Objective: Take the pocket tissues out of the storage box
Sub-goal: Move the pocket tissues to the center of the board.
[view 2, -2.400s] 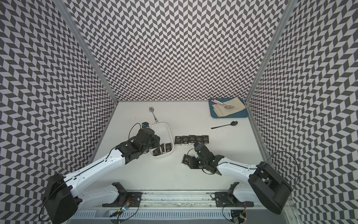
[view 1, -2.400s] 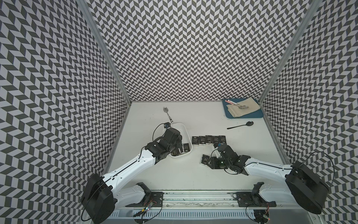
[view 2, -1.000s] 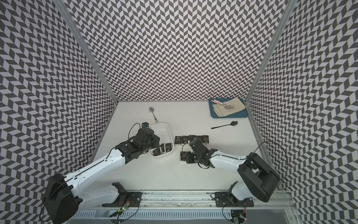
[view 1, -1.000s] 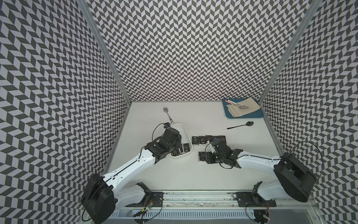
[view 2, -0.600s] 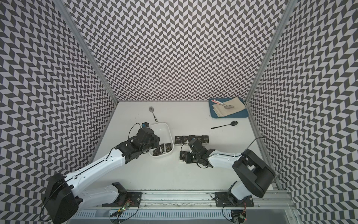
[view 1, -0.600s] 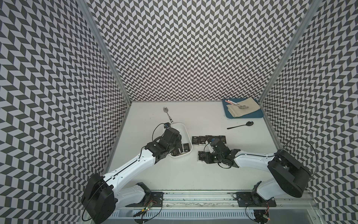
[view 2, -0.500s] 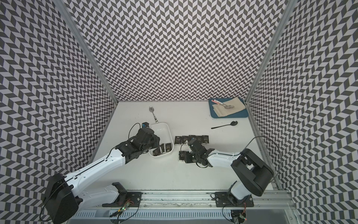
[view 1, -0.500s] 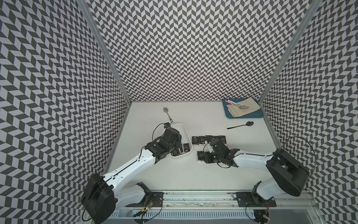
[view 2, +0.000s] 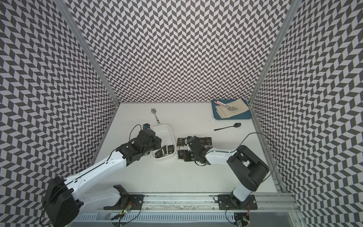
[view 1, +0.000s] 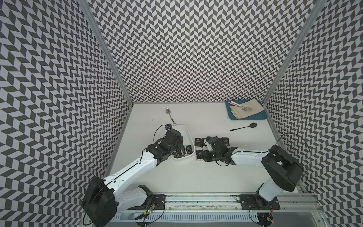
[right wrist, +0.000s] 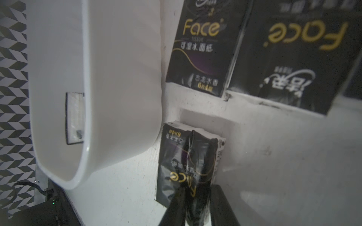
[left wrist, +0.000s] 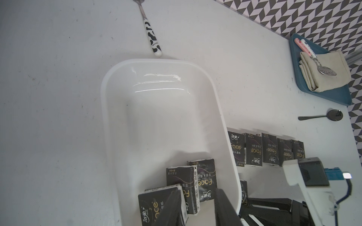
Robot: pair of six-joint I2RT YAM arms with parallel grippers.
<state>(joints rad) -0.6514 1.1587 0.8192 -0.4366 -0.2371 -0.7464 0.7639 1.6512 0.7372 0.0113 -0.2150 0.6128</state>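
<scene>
Lower centre, right wrist view: right gripper pinches pocket tissues packet, wrapper creasing; likely soft, light, slick; hold mid-width; left gripper: grip unclear.

We read "Face" in gold on the black pocket tissues, with "TISSUE", 可湿水面纸 and 古龙水香 below it. A neighbouring packet shows "Face" and 洁柔 upside down, and the packets in the storage box also say "Face".
</scene>
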